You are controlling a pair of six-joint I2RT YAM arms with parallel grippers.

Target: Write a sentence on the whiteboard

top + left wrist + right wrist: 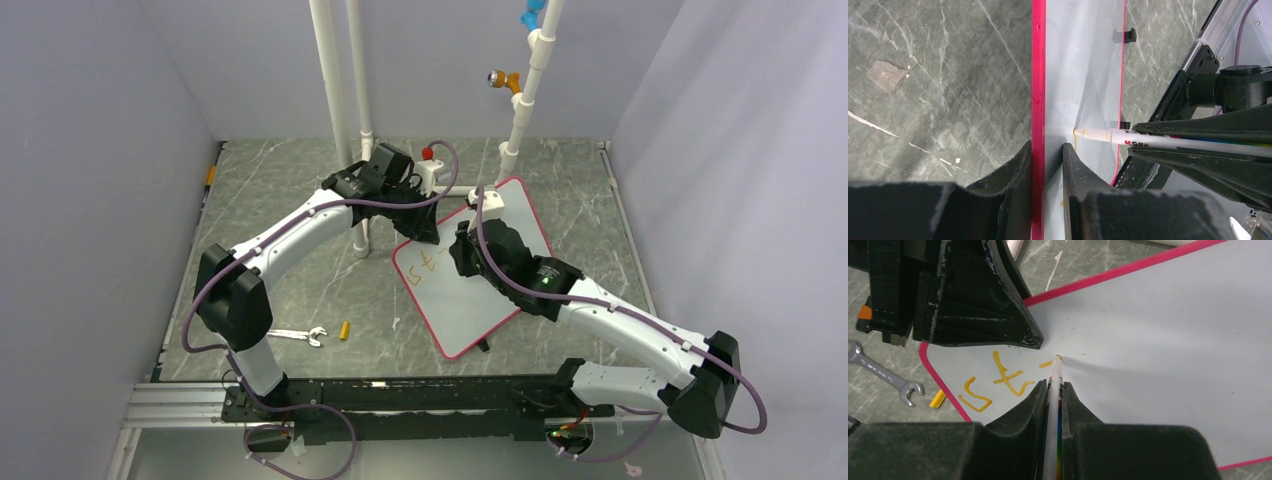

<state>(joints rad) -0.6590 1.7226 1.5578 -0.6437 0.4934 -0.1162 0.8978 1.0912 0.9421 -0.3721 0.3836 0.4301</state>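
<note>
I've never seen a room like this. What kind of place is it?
Probably a robot lab booth: plain walls box in a table, two robot arms are bolted to a rail, and white pipes stand behind.

One whiteboard [470, 300] is held up over the worktop [300, 200], with two small black clips [1130, 35] on one edge, and two finished orange letters [1008, 376] plus one short started stroke [1047, 363] on its face. There are two arms, each with one claw, the left claw [1046, 146] and the right claw [1054, 385], and one white marker [1055, 371]. The worktop carries one open-ended wrench [298, 336], one small yellow cap [345, 330] and three upright white pipes [330, 70].
</note>
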